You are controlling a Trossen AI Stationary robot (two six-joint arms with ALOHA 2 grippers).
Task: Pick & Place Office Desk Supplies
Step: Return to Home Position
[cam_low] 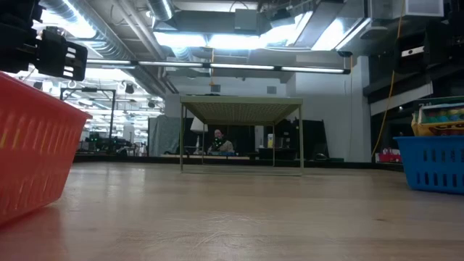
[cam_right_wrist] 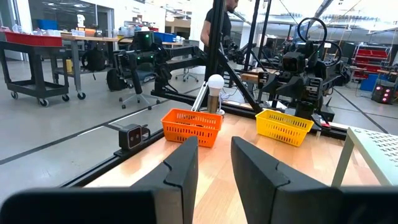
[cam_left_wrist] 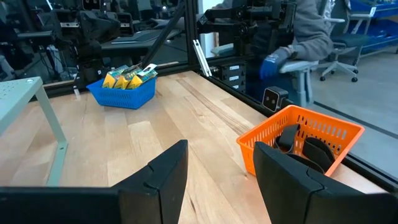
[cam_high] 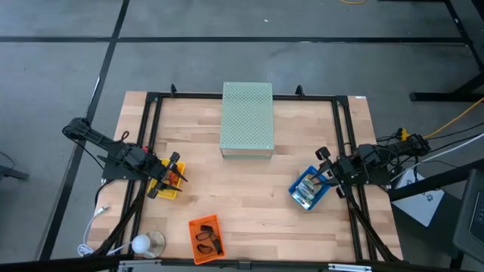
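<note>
Left gripper [cam_left_wrist: 221,155]: hangs over the yellow tray [cam_right_wrist: 284,127] at the left side of the table [cam_high: 249,196]. Its fingers are part open with nothing between them.
Right gripper [cam_right_wrist: 214,146]: hangs over the blue tray [cam_left_wrist: 121,98] at the table's right side. Its fingers are a narrow gap apart and empty.
Black rubber bands [cam_left_wrist: 314,151]: lie tangled together inside the orange tray [cam_left_wrist: 267,149], near the table's front edge.
Printed packets [cam_left_wrist: 127,78]: are heaped in the blue tray, rising a little above its rim.
How the bands should handle: probably very light and limp. They would sag from the fingers and could catch on the tray's mesh or on each other. The best hold looks like a pinch on a single strand where a loop arches up off the pile.
How the packets should handle: probably light, flat and rather slick. A raised edge on top of the heap is the likeliest place to grip.
Hard to make out: the yellow tray's contents are partly under the left gripper from above and hidden by its wall from the right wrist. I cannot count the bands. The low view shows tray walls and the tops of the packets.
Beyond the table: a person [cam_left_wrist: 305,31] is seated, cut off at the shoulders.
</note>
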